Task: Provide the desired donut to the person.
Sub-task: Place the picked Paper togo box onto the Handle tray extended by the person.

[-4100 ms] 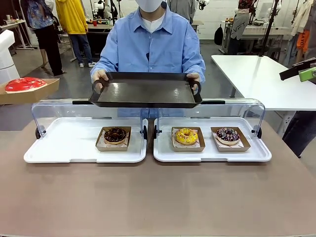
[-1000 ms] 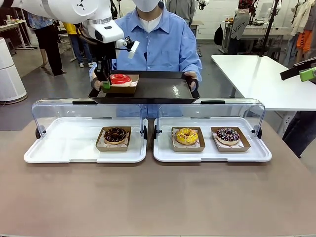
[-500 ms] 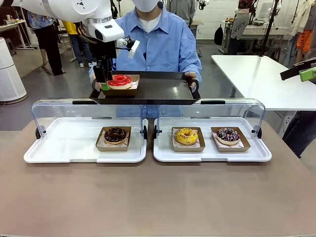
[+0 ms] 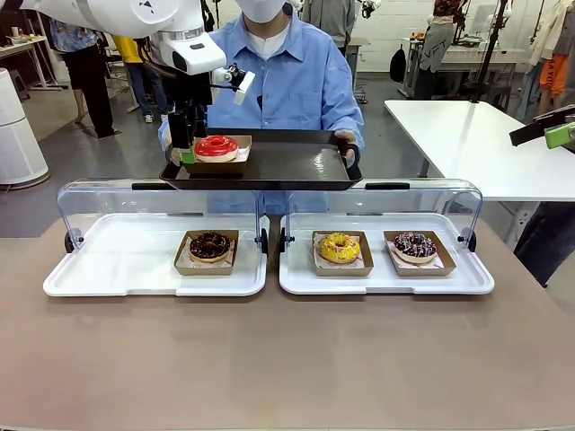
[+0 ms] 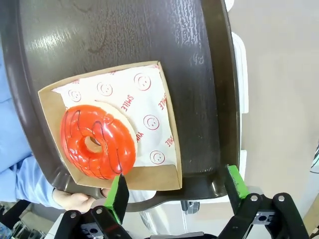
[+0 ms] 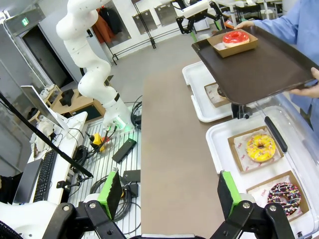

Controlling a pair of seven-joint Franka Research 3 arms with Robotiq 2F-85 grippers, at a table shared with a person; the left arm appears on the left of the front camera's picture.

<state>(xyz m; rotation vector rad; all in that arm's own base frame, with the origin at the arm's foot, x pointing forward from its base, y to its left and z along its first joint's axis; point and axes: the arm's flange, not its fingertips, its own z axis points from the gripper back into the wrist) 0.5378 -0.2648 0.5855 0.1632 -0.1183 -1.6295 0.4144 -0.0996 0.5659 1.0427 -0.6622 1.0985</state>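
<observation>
My left fingers stand spread wide and empty at the edge of the dark tray held by the person. The red donut sits in its cardboard box on that tray. My right fingers are open too.

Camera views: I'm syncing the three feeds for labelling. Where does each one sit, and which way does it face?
Front: fixed on the robot's side, facing the person across the table; the left arm shows at upper left.
Left wrist: above the person's tray, looking down; left pincer open.
Right wrist: high beside the table, looking along it; right pincer open.
All three share the red donut on the tray.
</observation>
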